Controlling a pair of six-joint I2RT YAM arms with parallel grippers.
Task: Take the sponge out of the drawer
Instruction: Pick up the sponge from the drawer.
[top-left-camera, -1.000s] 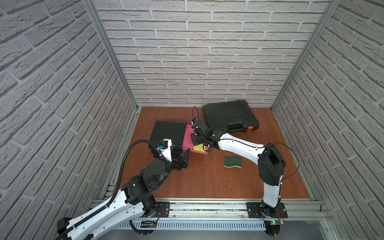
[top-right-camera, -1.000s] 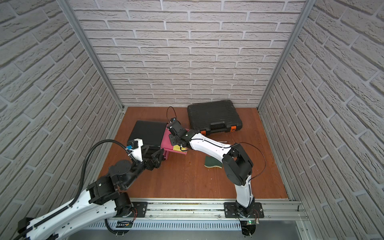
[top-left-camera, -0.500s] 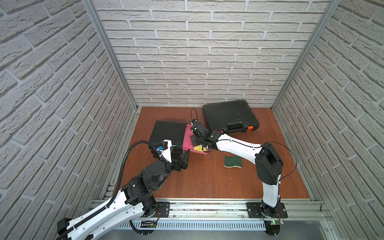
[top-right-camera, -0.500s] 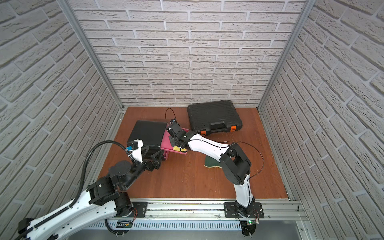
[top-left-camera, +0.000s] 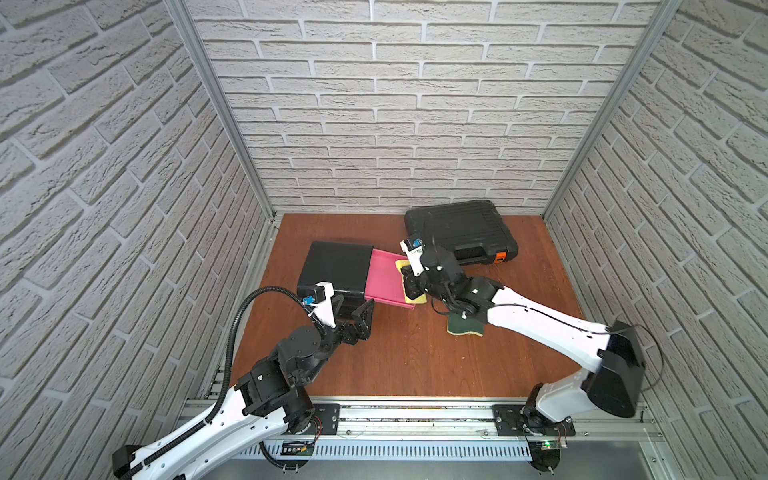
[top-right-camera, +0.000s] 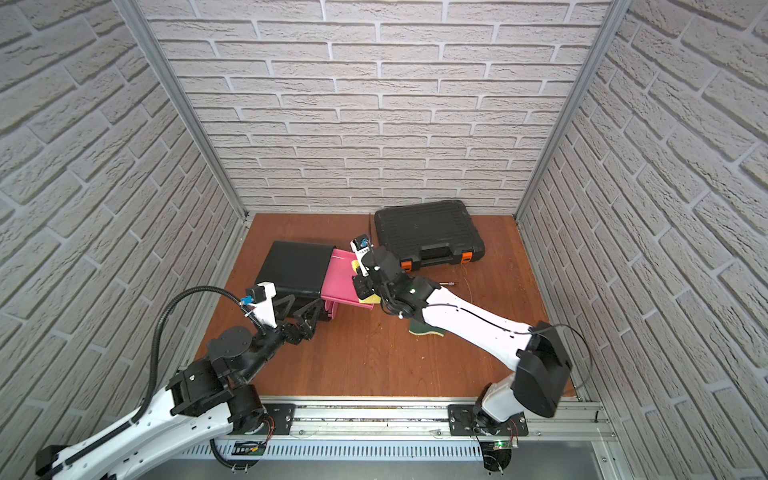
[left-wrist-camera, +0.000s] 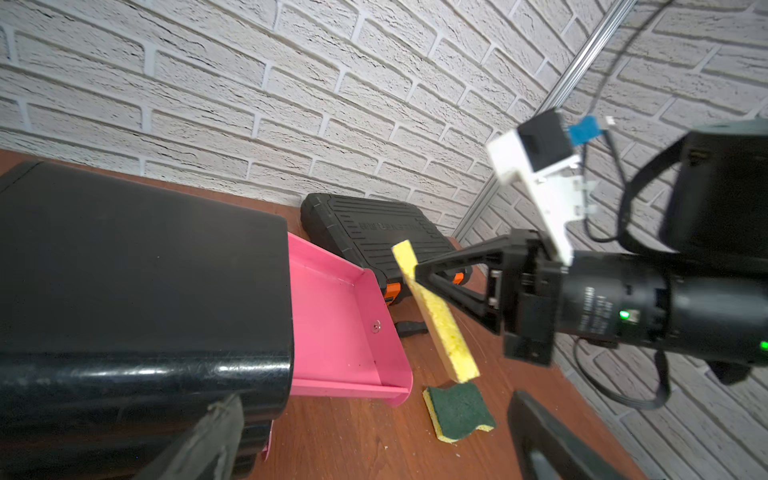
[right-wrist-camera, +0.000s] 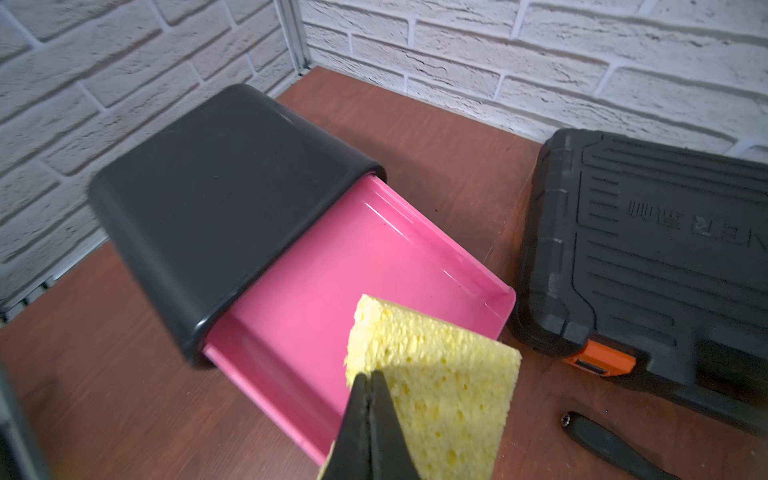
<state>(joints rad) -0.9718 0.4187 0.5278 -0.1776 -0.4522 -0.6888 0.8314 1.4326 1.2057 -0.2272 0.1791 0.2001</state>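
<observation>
Over the front lip of the pink drawer (right-wrist-camera: 324, 266), at roughly 10 o'clock on the table (top-left-camera: 415, 361) (12 = back wall): the yellow sponge (left-wrist-camera: 436, 320) is held in the air, tilted on edge, clear of the drawer floor. From the left wrist view it looks just past the lip, with its lower corner above the table.

Right gripper (right-wrist-camera: 366, 378): fingers pressed together on one edge of the sponge, and the foam is squashed thin between them. Left gripper (top-left-camera: 353, 309): fingers spread wide, holding nothing, parked at the 6 o'clock corner of the black drawer housing (right-wrist-camera: 224, 187).

Handling, my judgement: open-cell foam, so very light, soft and not fragile. It is grippy rather than slick. A pinch at the edge lets it droop and swing, while a hold nearer the middle of a long side would steady it. No risk of crushing damage.

Surroundings:
- A second sponge, the green-topped sponge (left-wrist-camera: 459, 409), lies flat on the table at 4 o'clock of the drawer front, almost under the held one. Setting down there would stack them.
- Black tool case (right-wrist-camera: 665, 249) at 1 o'clock, near the drawer's far corner.
- A dark tool handle (right-wrist-camera: 602, 440) lies just in front of the case.
- Open table from 5 to 6 o'clock looks like the easiest drop zone.
</observation>
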